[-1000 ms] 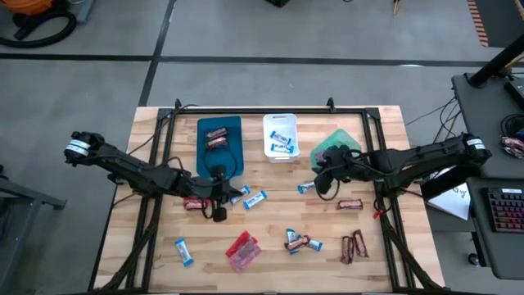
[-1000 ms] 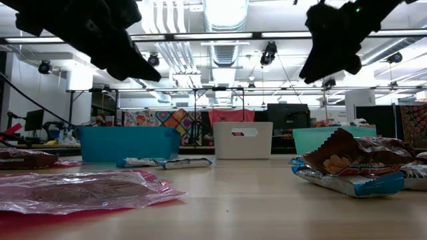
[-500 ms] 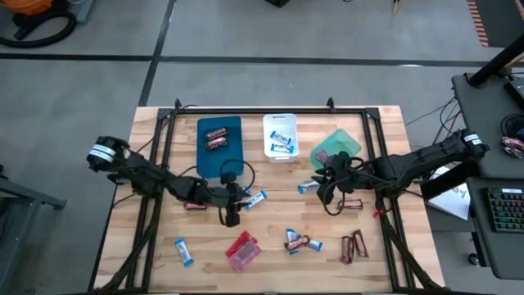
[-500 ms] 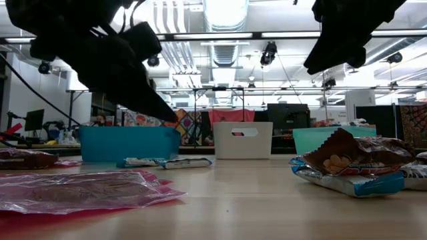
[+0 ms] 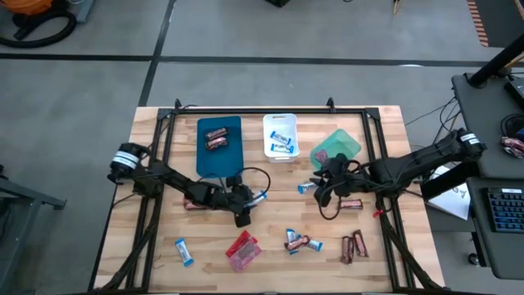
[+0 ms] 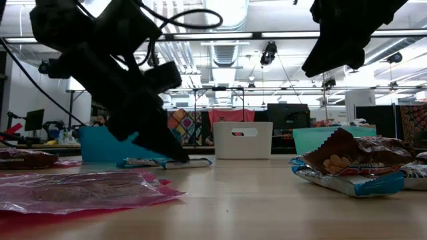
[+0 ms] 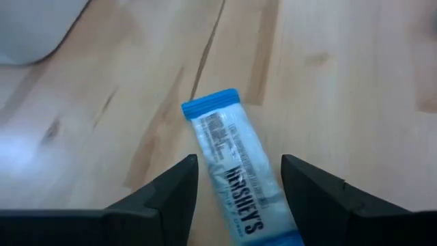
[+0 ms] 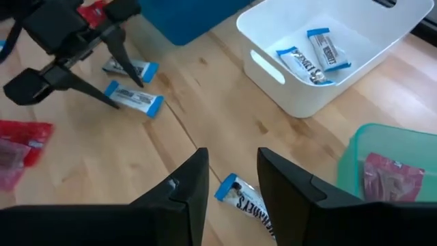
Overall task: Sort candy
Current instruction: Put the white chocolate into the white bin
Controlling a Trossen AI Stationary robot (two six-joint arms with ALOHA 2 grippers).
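My left gripper (image 7: 239,162) is open and low over the table. Its two fingers stand on either side of a blue-and-white candy bar (image 7: 231,160) that lies flat on the wood. I see no touch. The right wrist view shows the same straddle of that bar (image 8: 134,100), with a second blue-and-white bar (image 8: 130,68) beside it. In the high view this gripper (image 5: 250,201) is at the table's middle. My right gripper (image 5: 321,192) hangs high and open, with nothing between its fingers (image 8: 232,184). A blue-and-white bar (image 8: 247,199) lies on the table below it.
At the far side stand a blue tray (image 5: 219,156) with brown-red bars, a white tray (image 5: 280,147) with blue-and-white bars and a green tray (image 5: 342,144) with a red packet. Loose candy includes a red packet (image 5: 242,250), brown-red bars (image 5: 354,246) and a blue-and-white bar (image 5: 183,251).
My left gripper has come down and gone a little toward the table's right edge, over the blue-and-white bars at the middle. It now sits low around one of them. The candy has stayed where it was.
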